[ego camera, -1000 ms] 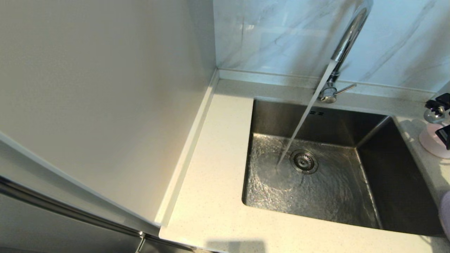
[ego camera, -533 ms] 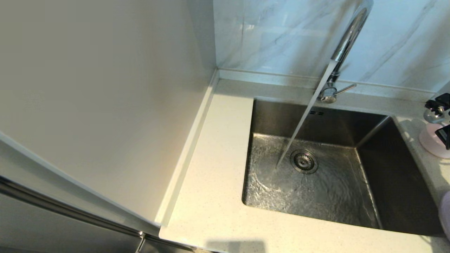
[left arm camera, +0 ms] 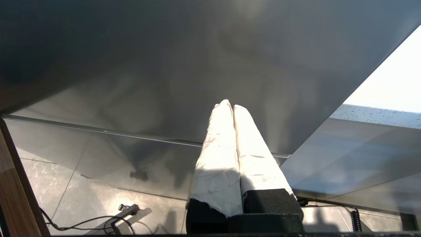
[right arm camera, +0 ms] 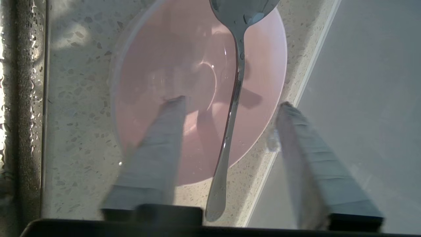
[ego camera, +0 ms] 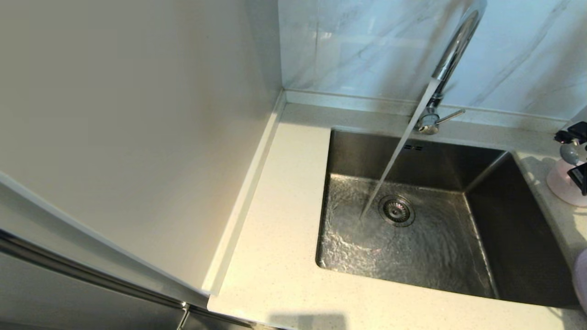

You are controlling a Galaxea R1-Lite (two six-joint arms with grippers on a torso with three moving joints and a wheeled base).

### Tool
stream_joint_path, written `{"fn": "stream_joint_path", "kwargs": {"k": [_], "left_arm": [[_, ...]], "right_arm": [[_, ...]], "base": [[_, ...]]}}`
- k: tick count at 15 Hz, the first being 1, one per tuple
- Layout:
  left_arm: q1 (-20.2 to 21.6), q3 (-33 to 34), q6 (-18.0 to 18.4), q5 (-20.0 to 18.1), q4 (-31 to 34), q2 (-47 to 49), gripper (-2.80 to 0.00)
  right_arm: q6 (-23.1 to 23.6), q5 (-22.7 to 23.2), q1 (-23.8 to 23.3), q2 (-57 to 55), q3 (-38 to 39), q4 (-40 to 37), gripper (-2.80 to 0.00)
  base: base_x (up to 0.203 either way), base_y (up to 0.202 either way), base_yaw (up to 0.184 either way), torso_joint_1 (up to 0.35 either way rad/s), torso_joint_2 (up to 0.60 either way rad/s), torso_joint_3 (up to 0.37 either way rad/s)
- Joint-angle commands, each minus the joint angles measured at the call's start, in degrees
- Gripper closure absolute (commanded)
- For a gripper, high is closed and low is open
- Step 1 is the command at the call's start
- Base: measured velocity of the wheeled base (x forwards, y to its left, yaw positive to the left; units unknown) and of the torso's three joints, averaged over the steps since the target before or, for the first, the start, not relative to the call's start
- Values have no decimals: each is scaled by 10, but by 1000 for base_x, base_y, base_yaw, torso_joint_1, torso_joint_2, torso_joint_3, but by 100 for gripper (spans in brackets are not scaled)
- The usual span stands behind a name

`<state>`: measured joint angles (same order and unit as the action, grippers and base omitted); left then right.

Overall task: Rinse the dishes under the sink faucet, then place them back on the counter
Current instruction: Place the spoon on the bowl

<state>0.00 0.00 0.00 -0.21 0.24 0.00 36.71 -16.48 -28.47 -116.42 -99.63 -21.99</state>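
Observation:
Water runs from the chrome faucet (ego camera: 451,50) into the steel sink (ego camera: 518,229), and nothing lies in the basin. On the counter (ego camera: 279,229) right of the sink stands the pale pink bowl (ego camera: 562,188) (right arm camera: 184,59). The metal spoon (ego camera: 569,154) (right arm camera: 235,98) rests across it, its handle sticking out over the rim. My right gripper (ego camera: 574,156) (right arm camera: 230,102) hangs open above the bowl, fingers wide on either side of the spoon and not touching it. A sliver of the lavender plate (ego camera: 581,275) shows at the right edge. My left gripper (left arm camera: 230,106) is shut and empty, parked above counter height beside a cabinet.
A tall cream panel (ego camera: 137,137) walls off the counter's left side. The marble wall panel (ego camera: 367,46) rises behind the faucet. The round drain (ego camera: 396,211) sits mid-basin under rippling water. A grey panel (right arm camera: 361,65) stands close beside the pink bowl.
The spoon's shiny head has dropped slightly toward the pink bowl. My right gripper has barely shifted. Water keeps running.

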Motion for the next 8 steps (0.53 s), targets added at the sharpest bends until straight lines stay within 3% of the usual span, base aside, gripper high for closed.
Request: {"fn": "stream_joint_path", "kwargs": {"k": [1,8], "left_arm": [[0,0,0,-1,0,0,0],[0,0,0,-1,0,0,0]], "right_arm": [[2,0,0,3,-2,-1,-280],[-12,5,0,26,1,-2,-280]], "base": [[0,0,0,0,0,0],[0,0,0,0,0,0]]}}
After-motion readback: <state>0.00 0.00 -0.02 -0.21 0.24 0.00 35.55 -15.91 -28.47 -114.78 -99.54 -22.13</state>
